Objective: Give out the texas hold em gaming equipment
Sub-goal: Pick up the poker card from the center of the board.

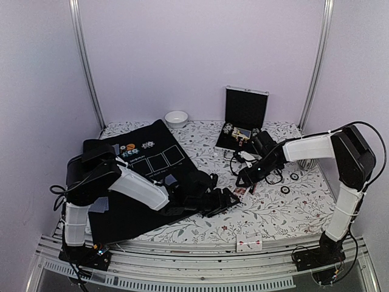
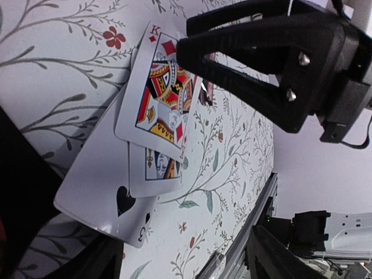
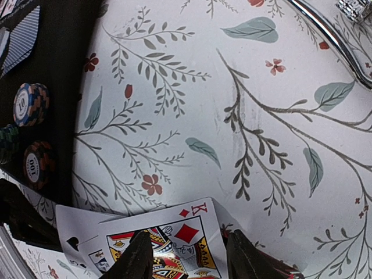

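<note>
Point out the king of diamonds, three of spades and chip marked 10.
king of diamonds (image 2: 158, 93), left wrist view, printed figure.
three of spades (image 2: 93, 186), left wrist view, blank white face.
chip marked 10 (image 3: 30, 103), right wrist view, top face.

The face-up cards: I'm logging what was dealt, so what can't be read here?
Middle card, left wrist view: mostly under the king of diamonds, rank unreadable.
King, right wrist view: cut off by the bottom edge.
All cards, top view: too small to read.

Top view looks down from high at the near edge across the whole surface (image 1: 273, 213); both wrist views sit close over the same king of diamonds (image 2: 160, 93).
</note>
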